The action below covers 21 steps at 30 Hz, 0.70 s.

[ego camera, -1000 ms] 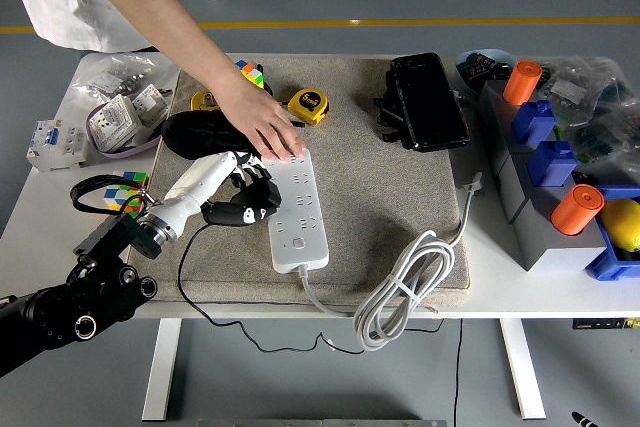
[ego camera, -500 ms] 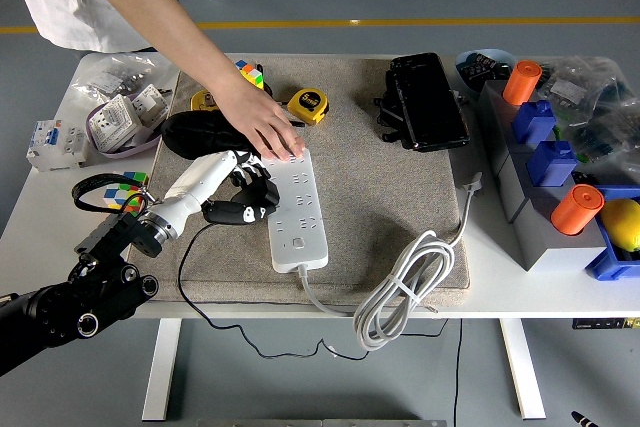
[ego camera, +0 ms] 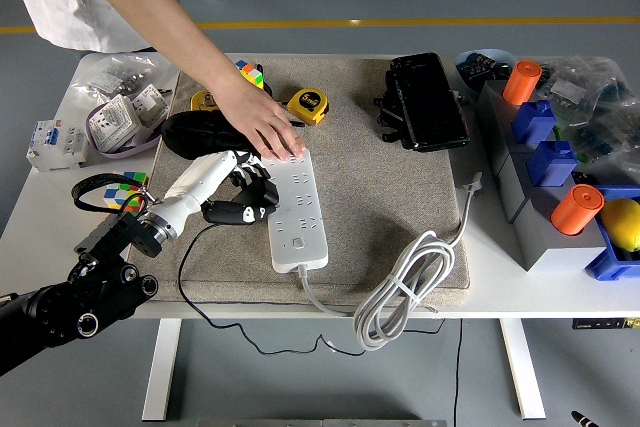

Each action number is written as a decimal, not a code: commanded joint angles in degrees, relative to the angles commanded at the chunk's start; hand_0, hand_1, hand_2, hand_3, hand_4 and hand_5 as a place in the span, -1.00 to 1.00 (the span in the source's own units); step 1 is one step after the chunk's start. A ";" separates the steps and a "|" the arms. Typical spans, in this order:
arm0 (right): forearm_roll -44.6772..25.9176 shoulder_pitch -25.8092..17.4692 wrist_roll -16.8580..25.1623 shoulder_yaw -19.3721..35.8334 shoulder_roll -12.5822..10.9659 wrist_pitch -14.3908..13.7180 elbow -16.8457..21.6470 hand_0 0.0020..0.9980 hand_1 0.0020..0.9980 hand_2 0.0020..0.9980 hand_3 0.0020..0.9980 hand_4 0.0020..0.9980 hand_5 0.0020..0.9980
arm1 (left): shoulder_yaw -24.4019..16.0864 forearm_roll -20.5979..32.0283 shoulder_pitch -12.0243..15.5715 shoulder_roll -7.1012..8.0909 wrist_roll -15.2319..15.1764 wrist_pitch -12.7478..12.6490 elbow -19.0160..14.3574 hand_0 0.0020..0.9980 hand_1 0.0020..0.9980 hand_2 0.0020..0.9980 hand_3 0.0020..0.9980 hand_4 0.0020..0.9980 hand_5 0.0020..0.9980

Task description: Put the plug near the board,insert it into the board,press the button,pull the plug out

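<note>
Left hand: your left hand (ego camera: 245, 190), black-fingered with a smooth white forearm shell, lies on the mat against the strip's left edge; its fingers are curled around the plug.
Plug: a small black plug (ego camera: 232, 213), matte and blocky, sits in that grasp just beside the strip's left side; you cannot tell from this view whether its prongs touch a socket.
Plug cord: a thin black cord (ego camera: 184, 265) trails from the hand over the mat's front edge and hangs below the table.
Board: a long white plastic power strip (ego camera: 295, 211), rectangular with rounded corners, lies lengthwise on the mat, rows of sockets along its top face and a small button near its near end.
Strip cable: a thick white cable (ego camera: 402, 287), glossy and round, lies looped in a loose coil at the mat's front right corner.
Person's hand: a bare hand (ego camera: 266, 125) reaches in from the far left and presses flat on the strip's far end.
Mat: a grey-brown mat (ego camera: 365, 177), coarse and felt-like, covers the middle of the white table (ego camera: 40, 207).
Tape measure: a yellow and black one (ego camera: 308, 104), rounded, lies on the mat near the person's hand.
Black case: a glossy rectangular black case (ego camera: 428, 100) lies at the mat's far right.
Right hand: you have no right arm in the frame.
</note>
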<state>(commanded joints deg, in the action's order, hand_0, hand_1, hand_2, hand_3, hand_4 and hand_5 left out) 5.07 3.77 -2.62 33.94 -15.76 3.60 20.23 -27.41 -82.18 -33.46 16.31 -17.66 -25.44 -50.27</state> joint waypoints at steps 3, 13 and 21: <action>-0.08 -0.06 0.00 -0.08 -0.01 0.02 -0.05 0.30 0.42 0.44 0.28 0.85 0.07 | 0.01 0.21 0.03 0.09 -0.35 -0.32 0.22 -0.16 -0.13 -0.07 0.09 0.41 -1.00; -0.06 0.00 0.04 -0.12 0.04 0.04 0.00 0.30 0.42 0.44 0.27 0.85 0.07 | -0.54 -0.20 0.14 0.30 -0.27 0.45 0.32 -0.11 -0.01 0.08 0.13 0.49 -1.00; -0.11 -0.02 0.03 -0.07 0.05 0.04 -0.04 0.31 0.42 0.44 0.28 0.85 0.06 | -0.67 -0.92 0.18 0.45 -0.09 1.04 0.52 -0.05 0.04 0.12 0.15 0.63 -1.00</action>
<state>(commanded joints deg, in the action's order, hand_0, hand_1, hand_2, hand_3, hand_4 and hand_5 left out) 4.96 3.75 -2.58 33.87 -15.71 3.64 20.19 -28.08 -83.10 -33.28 16.76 -17.74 -24.39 -49.75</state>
